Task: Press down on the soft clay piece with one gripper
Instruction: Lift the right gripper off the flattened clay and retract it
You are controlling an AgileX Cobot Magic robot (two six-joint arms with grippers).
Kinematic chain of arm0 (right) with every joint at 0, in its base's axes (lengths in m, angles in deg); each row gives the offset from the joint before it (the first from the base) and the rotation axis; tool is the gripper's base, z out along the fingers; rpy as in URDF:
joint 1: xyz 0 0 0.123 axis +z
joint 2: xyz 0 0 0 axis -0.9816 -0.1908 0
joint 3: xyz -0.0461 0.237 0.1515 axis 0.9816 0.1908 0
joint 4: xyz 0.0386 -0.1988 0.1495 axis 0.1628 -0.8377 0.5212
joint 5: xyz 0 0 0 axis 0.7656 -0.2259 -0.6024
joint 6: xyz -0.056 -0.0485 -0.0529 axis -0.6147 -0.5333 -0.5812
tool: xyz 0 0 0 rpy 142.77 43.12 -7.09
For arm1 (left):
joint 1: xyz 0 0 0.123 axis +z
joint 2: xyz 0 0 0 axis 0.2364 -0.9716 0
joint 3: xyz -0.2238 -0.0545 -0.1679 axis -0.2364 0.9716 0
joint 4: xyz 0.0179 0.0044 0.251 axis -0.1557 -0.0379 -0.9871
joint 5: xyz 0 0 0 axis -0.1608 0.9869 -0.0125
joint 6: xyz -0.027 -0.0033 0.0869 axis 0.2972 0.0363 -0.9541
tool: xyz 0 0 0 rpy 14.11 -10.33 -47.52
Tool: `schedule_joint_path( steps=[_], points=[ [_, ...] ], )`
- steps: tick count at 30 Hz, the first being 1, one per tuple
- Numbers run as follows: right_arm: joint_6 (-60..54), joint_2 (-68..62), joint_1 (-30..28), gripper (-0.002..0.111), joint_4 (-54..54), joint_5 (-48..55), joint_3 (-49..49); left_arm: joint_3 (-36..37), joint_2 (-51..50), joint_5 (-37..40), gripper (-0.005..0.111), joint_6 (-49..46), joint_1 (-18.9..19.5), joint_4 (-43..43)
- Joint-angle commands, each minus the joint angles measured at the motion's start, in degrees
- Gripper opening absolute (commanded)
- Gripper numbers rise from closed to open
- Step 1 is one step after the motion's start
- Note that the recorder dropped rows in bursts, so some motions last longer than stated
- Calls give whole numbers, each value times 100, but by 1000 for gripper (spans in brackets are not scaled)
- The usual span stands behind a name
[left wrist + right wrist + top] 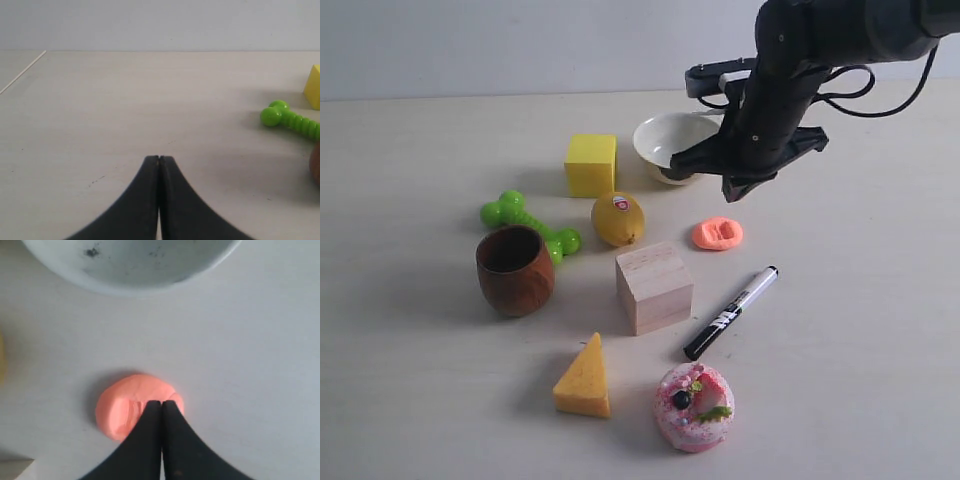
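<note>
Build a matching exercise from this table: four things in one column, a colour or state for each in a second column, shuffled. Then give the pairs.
Column one
1. soft clay piece
2. marker
3. wedge
4. left gripper

Column two
a. shut, holding nothing
b. salmon-orange, flattened and dented
c. orange-yellow, standing beside the pink donut
d. black and white, lying flat

Pairs: 1-b, 2-d, 3-c, 4-a
</note>
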Motion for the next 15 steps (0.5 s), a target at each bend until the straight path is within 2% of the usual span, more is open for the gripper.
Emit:
schedule_joint_path(
  steps=[1, 7, 15],
  points=[
    [301, 469, -10, 0, -311, -442, 465, 0, 38, -46, 0, 10, -31, 12],
    [296, 1640, -10, 0, -235, -1639, 1759, 0, 38, -46, 0, 10, -31, 12],
    [296, 3517, -10, 0, 370, -1597, 2431, 0, 38, -46, 0, 10, -31, 12]
  ],
)
